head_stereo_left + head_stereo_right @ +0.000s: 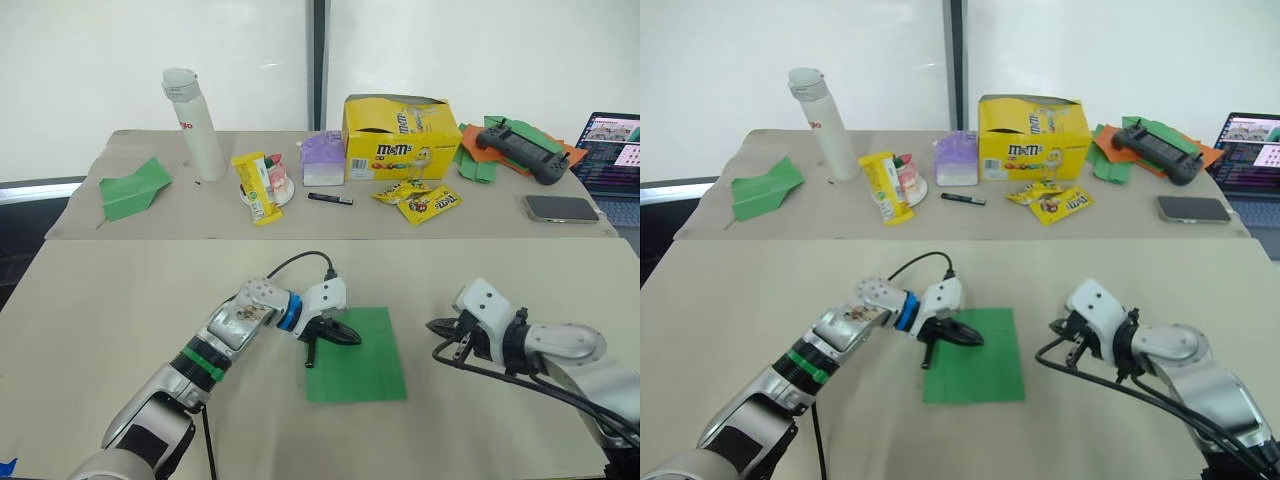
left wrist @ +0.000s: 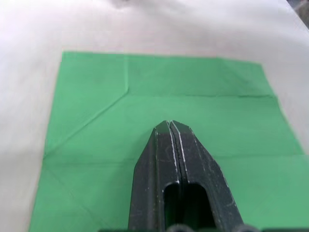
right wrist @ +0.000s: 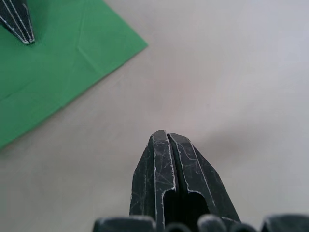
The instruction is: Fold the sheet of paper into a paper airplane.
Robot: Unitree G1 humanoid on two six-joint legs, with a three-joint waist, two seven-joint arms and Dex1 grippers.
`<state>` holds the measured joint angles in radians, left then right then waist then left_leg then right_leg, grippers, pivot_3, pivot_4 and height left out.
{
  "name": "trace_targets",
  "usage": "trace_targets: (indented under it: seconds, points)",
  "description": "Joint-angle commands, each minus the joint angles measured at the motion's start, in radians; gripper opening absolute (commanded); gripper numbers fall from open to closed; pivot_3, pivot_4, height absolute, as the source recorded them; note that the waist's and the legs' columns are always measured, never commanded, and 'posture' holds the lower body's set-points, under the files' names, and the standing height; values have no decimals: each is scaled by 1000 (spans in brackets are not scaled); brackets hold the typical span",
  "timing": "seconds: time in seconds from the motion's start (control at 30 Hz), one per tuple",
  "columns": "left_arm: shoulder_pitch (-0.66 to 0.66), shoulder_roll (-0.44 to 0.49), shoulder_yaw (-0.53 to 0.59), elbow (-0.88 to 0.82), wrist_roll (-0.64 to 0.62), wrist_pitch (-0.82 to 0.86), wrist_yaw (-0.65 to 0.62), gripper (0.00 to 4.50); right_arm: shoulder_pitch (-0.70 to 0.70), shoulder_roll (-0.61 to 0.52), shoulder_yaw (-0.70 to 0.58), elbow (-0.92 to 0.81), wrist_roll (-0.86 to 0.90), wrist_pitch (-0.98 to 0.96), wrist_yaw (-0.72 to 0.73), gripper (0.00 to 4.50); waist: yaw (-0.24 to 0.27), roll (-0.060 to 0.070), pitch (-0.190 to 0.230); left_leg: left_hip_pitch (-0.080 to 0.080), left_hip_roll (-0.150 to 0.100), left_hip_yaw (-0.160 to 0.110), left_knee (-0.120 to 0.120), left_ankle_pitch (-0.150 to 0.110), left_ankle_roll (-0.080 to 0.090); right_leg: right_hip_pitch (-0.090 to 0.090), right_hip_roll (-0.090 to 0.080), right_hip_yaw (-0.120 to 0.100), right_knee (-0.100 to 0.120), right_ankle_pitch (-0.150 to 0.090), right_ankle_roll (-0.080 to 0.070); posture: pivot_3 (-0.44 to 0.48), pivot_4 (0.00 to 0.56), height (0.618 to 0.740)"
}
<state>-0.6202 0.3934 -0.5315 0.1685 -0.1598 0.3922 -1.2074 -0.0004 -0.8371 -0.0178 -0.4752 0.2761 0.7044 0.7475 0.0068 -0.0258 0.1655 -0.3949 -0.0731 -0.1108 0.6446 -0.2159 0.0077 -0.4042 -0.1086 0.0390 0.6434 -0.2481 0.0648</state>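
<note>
The sheet of paper is a bright green rectangle lying flat on the near table, with faint crease lines across it. My left gripper is shut with nothing between its fingers. Its tips are over the sheet's middle, and I cannot tell whether they touch it. My right gripper is shut too and holds nothing. It hangs over bare table to the right of the sheet, a short gap from the paper's edge. The paper airplane is on the back table, at the left.
The back table holds a white bottle, a green paper dart, a yellow M&M's box, snack packets, a black pen, crumpled green and orange papers under a gamepad, a phone and a laptop.
</note>
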Motion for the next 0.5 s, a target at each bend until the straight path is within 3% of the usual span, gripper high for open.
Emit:
trace_targets:
  seconds: [0.03,0.17,0.3,0.5]
  points:
    - [-2,13,-31,19,52,0,-8,0,-11,50,-55,-52,17,36,-69,9,-2,0,0,0,0,0,0,0,0,0,0,0,0,0,0,0,150,740]
    - [3,44,-17,42,77,-23,-8,0,-33,141,-85,-77,101,102,-97,9,-4,0,0,1,0,0,0,0,0,1,0,1,1,0,0,0,150,740]
    - [70,78,27,-33,43,-19,-3,0,-64,185,-76,-70,165,172,-103,1244,-18,0,0,3,1,-2,0,0,0,1,1,2,2,0,0,0,150,740]
    - [175,96,81,-163,24,144,93,0,-129,243,-75,-46,239,260,-135,3316,-21,0,-1,5,1,-4,-1,0,1,2,1,3,2,0,0,0,150,740]
